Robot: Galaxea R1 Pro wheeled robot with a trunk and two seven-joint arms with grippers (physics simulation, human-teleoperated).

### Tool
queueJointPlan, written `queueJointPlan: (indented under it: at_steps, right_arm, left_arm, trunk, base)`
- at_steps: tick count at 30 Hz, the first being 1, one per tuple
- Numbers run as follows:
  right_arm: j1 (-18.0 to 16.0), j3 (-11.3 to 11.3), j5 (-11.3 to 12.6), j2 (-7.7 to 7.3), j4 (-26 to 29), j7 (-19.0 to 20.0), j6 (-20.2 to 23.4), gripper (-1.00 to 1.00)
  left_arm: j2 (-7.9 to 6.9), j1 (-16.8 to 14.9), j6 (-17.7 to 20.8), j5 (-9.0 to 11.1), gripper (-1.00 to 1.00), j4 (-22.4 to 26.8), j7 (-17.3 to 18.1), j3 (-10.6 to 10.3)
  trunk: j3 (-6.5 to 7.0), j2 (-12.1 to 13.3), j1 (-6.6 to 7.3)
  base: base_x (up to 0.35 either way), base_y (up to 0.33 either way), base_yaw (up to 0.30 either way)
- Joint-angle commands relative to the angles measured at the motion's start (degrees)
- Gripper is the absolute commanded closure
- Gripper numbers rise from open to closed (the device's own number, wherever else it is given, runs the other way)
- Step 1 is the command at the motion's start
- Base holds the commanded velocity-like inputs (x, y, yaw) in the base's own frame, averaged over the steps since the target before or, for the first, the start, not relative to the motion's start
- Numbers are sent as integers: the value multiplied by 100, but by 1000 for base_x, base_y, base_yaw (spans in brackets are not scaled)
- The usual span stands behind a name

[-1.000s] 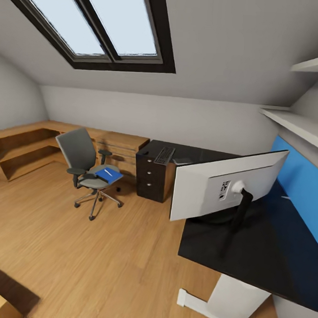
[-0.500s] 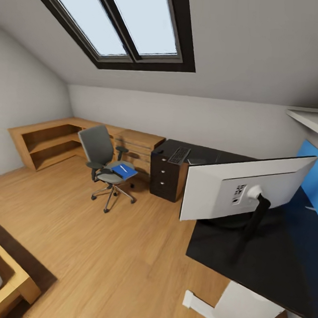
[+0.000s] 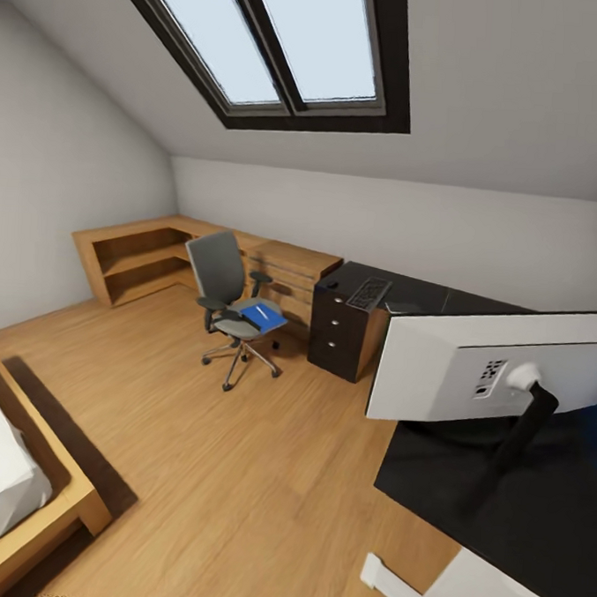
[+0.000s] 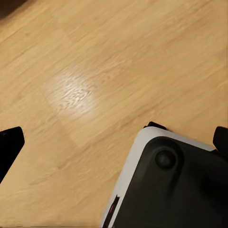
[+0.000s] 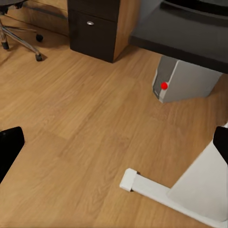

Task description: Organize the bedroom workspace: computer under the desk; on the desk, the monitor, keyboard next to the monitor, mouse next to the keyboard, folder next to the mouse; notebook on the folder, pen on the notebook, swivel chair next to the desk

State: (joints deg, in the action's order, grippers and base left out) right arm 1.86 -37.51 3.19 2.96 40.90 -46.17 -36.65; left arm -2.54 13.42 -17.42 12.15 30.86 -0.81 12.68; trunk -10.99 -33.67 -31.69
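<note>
Chair [image 3: 223,298]: stands on the wood floor [image 3: 236,454], well apart from the near tabletop, just in front of the wooden shelf unit [image 3: 133,257]; grey seat and back, black armrests, chrome star base.
Folder [image 3: 264,315]: blue, flat on the chair seat; a thin whitish streak on it, possibly the pen, too small to confirm.
Desk [image 3: 498,505]: black tabletop at near right of the head view, running back to a dark drawer block [image 3: 339,336]; white leg [image 5: 190,190] with a foot bar on the floor in the right wrist view.
Monitor [image 3: 498,364]: upright on the tabletop, pale back facing the camera, black stand in front of it.
Keyboard [image 3: 369,292]: on the far end of the tabletop above the drawers, well apart from the monitor.
Grey box [image 5: 183,83]: stands on the floor under the tabletop, red dot on its face.
Bed [image 3: 13,484]: wooden frame, white mattress, lower left corner of the head view.
Left jaws [image 4: 114,142]: wide apart, dark tips at opposite frame edges, nothing between; over bare floor beside the robot base [image 4: 175,185].
Right jaws [image 5: 114,142]: wide apart, empty; over the floor near the desk leg.
</note>
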Motion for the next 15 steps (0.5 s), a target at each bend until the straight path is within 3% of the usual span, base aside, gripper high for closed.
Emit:
queueJointPlan:
  at_steps: [1,5,15]
  right_arm:
    - [-2,-19,33,-4,7,-15,-20,-100]
    - [-2,-19,26,-6,5,-13,-25,-100]
    - [-2,-19,11,-6,0,-7,-23,-100]
  left_arm:
    - [-1,3,-7,35,-100,7,-8,-11]
    - [-1,3,-7,39,-100,7,-11,-11]
    - [-1,3,-8,42,-100,7,-16,-11]
  trunk:
    - [-11,-7,-2]
    - [-22,-7,-2]
    - [-25,-7,-2]
  base:
    - [0,0,256]
    - [0,0,153]
    - [0,0,16]
